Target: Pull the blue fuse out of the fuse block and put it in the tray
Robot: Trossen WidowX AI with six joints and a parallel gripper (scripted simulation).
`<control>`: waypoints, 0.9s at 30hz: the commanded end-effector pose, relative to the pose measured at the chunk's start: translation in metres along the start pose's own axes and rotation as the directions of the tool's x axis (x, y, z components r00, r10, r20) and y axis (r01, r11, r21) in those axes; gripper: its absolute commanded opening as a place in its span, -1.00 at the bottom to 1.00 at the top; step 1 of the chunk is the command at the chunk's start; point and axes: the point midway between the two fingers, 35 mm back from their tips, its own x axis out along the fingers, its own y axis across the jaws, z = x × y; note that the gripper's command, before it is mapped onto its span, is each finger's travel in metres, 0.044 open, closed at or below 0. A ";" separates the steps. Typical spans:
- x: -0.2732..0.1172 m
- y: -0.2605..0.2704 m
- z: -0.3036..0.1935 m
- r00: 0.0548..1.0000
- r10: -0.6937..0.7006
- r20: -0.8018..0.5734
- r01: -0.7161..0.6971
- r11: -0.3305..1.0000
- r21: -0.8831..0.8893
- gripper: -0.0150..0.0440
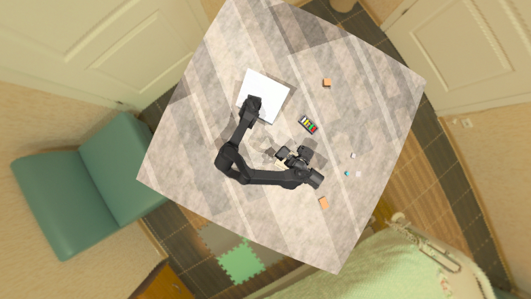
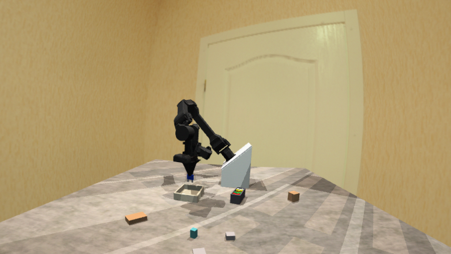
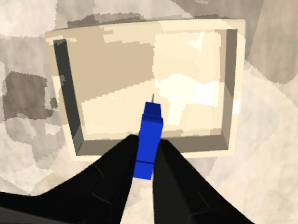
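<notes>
We see the blue fuse [image 3: 148, 139] as a slim, saturated blue rectangular block with a thin metal prong at its far tip, pinched lengthwise between the 2 black fingers of the gripper [image 3: 143, 171], which is clamped shut on it. In the wrist view the fuse hangs over the near wall of the tray [image 3: 69, 106], its tip reaching over the pale cream floor inside. From the exterior view the fuse [image 2: 190, 178] shows as a small blue stub under the downward-pointing gripper [image 2: 189, 175], raised above the back edge of the tray [image 2: 188, 195] and not touching it.

The tray is a shallow rectangular box with grey-beige walls. The fuse block [image 2: 237, 195] stands well apart to its right, a dark box with yellow, green and red fuses showing on top; in the top view the fuse block [image 1: 307, 124] shows a white, a yellow, a green and a red fuse in a row. We can read no brand, label or writing on any of these; the parts are too small to tell.

Farther out on the patterned table [image 2: 331, 217] lie 2 orange blocks [image 2: 135, 217], a small teal cube [image 2: 193, 232] and a small grey cube [image 2: 230, 235]. The arm rises from a white wedge-shaped base [image 2: 237, 170].
</notes>
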 end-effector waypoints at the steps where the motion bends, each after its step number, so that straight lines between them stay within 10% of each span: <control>1: 0.006 0.000 -0.002 1.000 0.002 -0.003 -0.002 1.000 -0.003 -0.49; 24: 0.038 0.001 -0.002 1.000 0.002 -0.005 -0.002 1.000 -0.003 -0.49; 27: 0.035 0.000 -0.003 1.000 -0.002 -0.008 0.002 1.000 0.003 -0.22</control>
